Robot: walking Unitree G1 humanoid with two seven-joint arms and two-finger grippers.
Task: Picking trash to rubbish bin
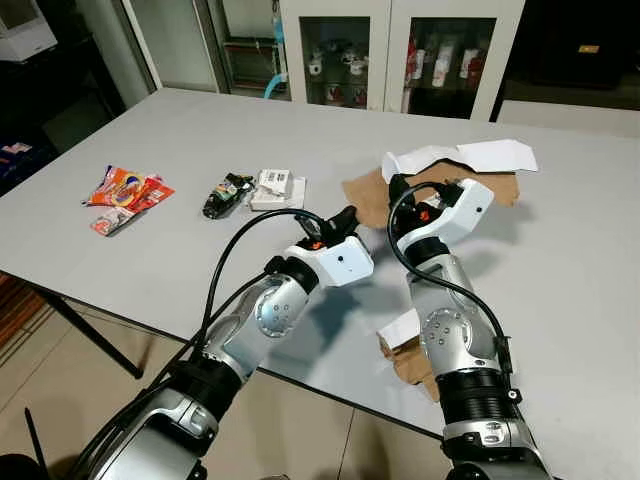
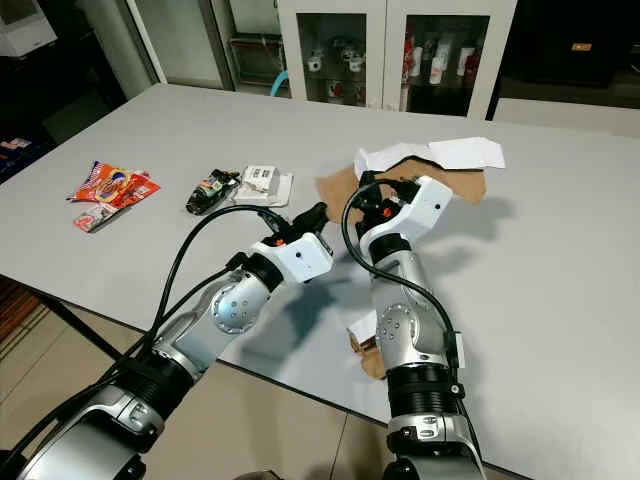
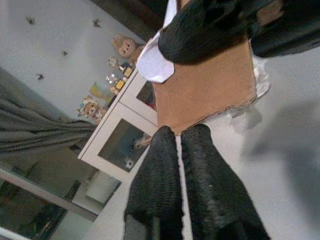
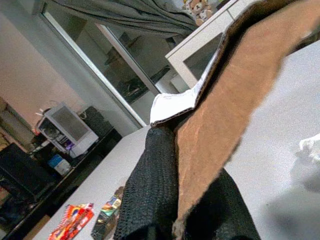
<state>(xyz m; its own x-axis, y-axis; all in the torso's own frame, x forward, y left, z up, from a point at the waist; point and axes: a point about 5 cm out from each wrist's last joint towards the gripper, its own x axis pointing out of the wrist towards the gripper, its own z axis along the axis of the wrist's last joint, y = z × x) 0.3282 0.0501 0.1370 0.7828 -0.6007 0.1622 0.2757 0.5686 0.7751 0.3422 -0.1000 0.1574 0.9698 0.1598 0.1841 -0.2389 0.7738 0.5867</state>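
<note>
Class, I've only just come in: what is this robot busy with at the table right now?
The right gripper has closed on an edge of the torn brown cardboard sheet with white backing and holds it above the grey table. The left gripper, fingers together, hovers close by, holding nothing. A red snack wrapper, a dark crumpled packet and a small white box lie on the robot's left, untouched.

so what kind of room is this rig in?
Probably an office or lab room, not a kitchen: a large grey table, a white glass-door cabinet stocked with small items, and a white computer case on a side desk.
</note>
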